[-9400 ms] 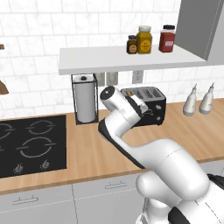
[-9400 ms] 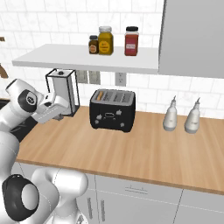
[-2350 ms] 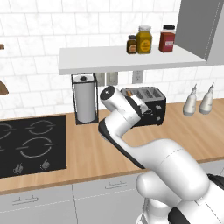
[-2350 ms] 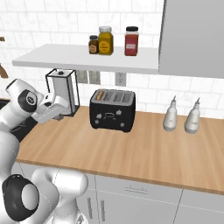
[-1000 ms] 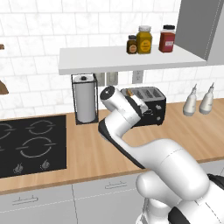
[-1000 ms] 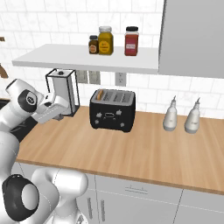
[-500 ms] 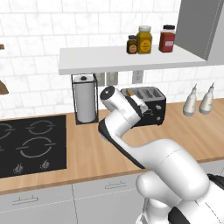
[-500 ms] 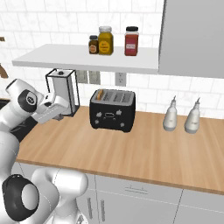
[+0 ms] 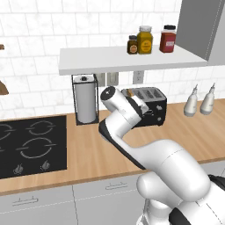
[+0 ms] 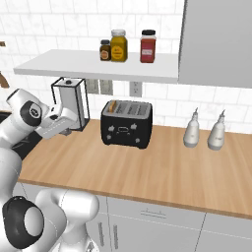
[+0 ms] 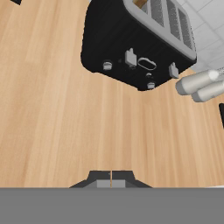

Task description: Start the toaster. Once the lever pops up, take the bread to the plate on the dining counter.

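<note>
Hand (image 11: 111, 176) closed on nothing; bread (image 10: 112, 106) mostly sunk in toaster (image 10: 126, 124) (leftmost slot).

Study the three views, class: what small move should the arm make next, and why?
Probably ease the gripper forward toward the toaster front, aiming at a lever. Its fingertips sit shut together over bare wooden counter, well short of the toaster, and the bread sits in the leftmost slot, so the toaster looks not yet started.

bright even render, soft shadows, no blur
</note>
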Tool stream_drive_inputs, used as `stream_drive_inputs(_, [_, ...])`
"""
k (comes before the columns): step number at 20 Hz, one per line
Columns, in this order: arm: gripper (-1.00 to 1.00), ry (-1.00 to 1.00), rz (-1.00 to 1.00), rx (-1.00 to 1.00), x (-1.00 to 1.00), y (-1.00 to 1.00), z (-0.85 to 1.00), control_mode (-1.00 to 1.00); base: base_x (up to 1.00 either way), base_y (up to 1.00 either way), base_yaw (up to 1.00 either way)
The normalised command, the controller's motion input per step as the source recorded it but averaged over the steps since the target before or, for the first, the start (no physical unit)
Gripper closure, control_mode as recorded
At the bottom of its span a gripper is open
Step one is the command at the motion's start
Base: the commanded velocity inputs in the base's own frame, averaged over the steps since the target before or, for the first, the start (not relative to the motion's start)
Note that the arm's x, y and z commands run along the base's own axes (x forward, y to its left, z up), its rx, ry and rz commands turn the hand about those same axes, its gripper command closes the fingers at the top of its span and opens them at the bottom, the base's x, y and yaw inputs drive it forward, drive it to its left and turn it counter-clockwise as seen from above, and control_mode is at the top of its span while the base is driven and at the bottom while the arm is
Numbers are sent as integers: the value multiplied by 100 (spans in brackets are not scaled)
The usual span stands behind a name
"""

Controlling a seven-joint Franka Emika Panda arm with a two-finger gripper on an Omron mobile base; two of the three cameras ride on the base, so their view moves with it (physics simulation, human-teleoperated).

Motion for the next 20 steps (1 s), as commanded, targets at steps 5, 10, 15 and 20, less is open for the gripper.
stream_drive_inputs(5, [100, 0, 0, 0, 0, 0, 0, -100, 0, 0, 0])
stream_drive_inputs(10, [100, 0, 0, 0, 0, 0, 0, -100, 0, 0, 0])
stream_drive_inputs(15, [100, 0, 0, 0, 0, 0, 0, -100, 0, 0, 0])
stream_drive_inputs(20, [100, 0, 0, 0, 0, 0, 0, -100, 0, 0, 0])
